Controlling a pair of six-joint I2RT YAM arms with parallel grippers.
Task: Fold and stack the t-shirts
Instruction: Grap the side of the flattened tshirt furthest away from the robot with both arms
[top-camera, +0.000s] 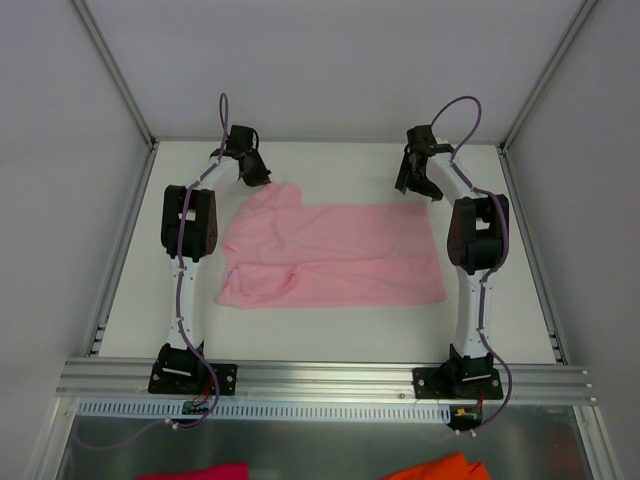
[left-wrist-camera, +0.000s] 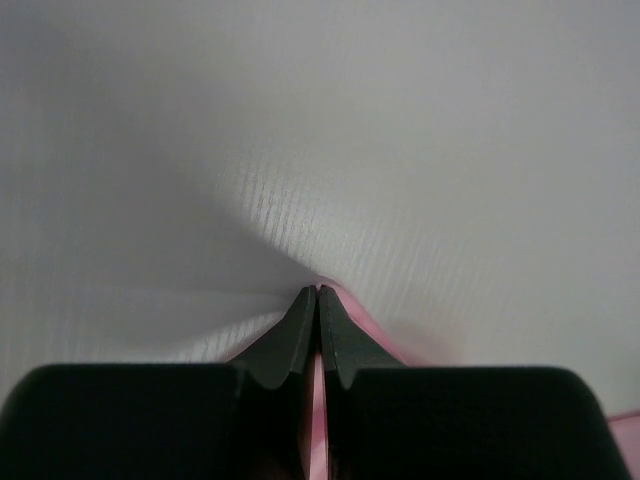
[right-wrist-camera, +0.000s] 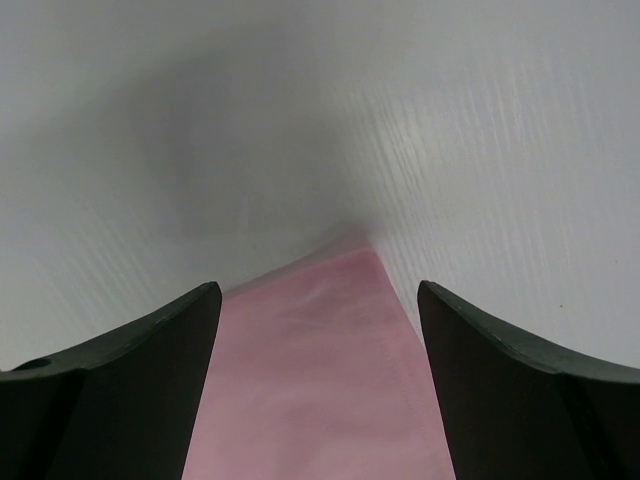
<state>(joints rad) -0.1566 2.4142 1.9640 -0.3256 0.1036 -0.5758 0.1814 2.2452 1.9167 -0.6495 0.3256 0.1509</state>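
A light pink t-shirt (top-camera: 330, 255) lies partly folded on the white table, long side running left to right. My left gripper (top-camera: 257, 177) is at the shirt's far left corner, shut on a pinch of pink cloth (left-wrist-camera: 321, 400) that shows between its fingers (left-wrist-camera: 285, 340). My right gripper (top-camera: 420, 185) hangs open over the far right corner of the t-shirt (right-wrist-camera: 320, 370), one finger (right-wrist-camera: 160, 340) on each side of the cloth, not touching it.
White walls and metal posts close in the table (top-camera: 320, 160) at the back and sides. An aluminium rail (top-camera: 320, 380) runs along the near edge. Below it lie a magenta cloth scrap (top-camera: 200, 472) and an orange cloth scrap (top-camera: 440, 468).
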